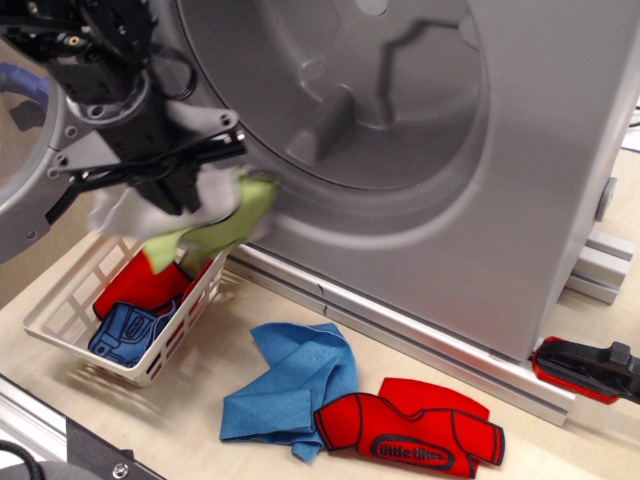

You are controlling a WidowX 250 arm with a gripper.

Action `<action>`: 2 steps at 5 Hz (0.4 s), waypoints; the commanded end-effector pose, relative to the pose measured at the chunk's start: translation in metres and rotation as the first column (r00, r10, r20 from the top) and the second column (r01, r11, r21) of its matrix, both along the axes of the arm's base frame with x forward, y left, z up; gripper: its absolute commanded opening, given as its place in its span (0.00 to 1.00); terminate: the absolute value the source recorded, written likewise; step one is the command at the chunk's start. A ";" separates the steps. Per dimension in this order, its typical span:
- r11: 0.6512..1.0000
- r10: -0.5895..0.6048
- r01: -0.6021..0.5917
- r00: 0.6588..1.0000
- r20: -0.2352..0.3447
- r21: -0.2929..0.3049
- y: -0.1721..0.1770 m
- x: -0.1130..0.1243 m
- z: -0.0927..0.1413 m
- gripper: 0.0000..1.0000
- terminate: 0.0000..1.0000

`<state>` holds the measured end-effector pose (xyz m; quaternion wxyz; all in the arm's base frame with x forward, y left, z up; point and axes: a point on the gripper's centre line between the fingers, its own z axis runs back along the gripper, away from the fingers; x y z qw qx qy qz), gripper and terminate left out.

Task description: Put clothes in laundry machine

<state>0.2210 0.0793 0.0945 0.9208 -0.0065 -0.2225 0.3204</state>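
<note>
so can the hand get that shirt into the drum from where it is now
Probably yes. The hand holds the white and green shirt lifted above the basket, right beside the drum opening, and nothing visible sits between them.

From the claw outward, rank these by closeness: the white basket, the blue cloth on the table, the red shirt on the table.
1. White basket: just below the claw, at the left.
2. Blue cloth: on the table, lower centre.
3. Red shirt: farthest, to the right of the blue cloth.
</note>
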 end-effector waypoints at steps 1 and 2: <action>0.995 -0.064 0.049 0.983 0.169 0.088 -0.023 0.032 0.019 0.00 0.00; 0.995 -0.062 0.044 0.973 0.223 0.084 -0.034 0.063 0.028 0.00 0.00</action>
